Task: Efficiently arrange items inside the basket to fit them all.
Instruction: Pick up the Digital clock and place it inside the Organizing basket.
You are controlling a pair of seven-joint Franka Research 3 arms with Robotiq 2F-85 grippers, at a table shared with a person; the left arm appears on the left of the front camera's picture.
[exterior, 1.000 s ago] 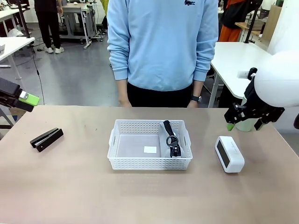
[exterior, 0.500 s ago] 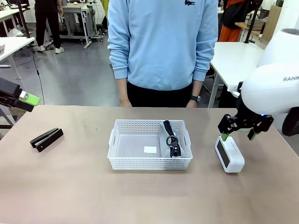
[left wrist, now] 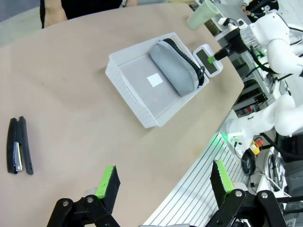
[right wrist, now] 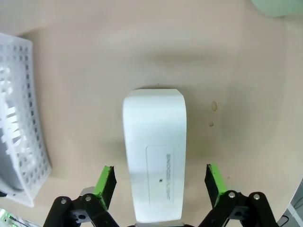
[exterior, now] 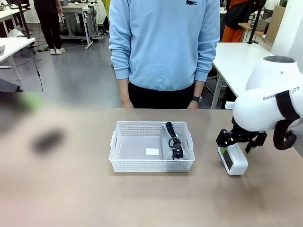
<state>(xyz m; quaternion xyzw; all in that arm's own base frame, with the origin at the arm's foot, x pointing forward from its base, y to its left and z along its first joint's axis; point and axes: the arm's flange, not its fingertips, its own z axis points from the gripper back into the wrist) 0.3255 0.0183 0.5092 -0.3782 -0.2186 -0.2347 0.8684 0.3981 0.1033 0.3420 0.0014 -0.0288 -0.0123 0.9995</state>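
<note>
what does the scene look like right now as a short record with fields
basket: middle of the table
grey zip pouch: inside the basket, along one short end
small white box: on the table beside the basket, outside it
black stapler: on the table, far from the basket
pale green cup: on the table beyond the box
right gripper: jaws open, either side of the box, not touching it
left gripper: jaws open, nothing between them

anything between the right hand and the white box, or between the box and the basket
Nothing visible. The open right hand straddles the white box, and bare table lies between it and the basket. The grey pouch fills only the side nearest the box.
</note>
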